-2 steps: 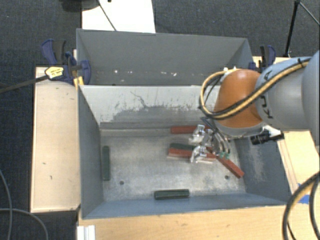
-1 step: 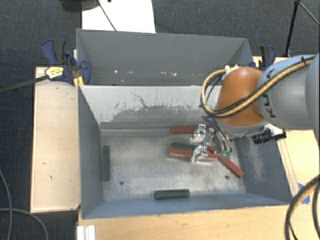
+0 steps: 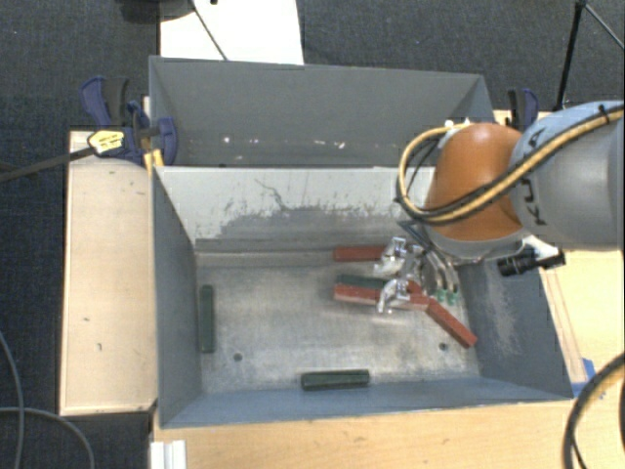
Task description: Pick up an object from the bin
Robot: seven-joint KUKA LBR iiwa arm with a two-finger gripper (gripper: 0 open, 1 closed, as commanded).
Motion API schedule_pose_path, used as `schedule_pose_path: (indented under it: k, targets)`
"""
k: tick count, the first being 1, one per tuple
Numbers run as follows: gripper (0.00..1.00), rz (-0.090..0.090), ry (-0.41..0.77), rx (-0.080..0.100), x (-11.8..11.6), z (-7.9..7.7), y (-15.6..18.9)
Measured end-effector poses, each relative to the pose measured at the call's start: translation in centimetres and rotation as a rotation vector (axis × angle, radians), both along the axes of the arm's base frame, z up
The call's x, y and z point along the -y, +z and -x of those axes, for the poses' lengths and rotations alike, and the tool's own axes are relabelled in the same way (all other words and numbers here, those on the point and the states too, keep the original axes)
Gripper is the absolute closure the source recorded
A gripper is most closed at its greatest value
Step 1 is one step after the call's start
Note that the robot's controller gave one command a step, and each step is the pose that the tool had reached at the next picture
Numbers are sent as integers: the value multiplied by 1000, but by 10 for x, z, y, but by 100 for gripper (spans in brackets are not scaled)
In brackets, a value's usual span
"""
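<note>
Looks like a robotics lab: grey metal bin on a light wooden table, industrial arm with orange wrist cover, loose cables across the floor.

The only writing that can be made out is dark block lettering running along the grey shell of the arm, just beside the orange cover at its wrist. The letters look like "KU", probably the start of the maker's name KUKA. Cables cross them, and the rest cannot be read.
</note>
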State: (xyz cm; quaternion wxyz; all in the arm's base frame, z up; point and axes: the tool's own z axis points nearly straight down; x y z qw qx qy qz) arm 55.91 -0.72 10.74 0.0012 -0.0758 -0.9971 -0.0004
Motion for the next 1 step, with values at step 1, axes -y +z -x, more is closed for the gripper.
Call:
schedule_pose_path:
  k: [1]
  targets:
    - [100,0,0,5,0,-1,14]
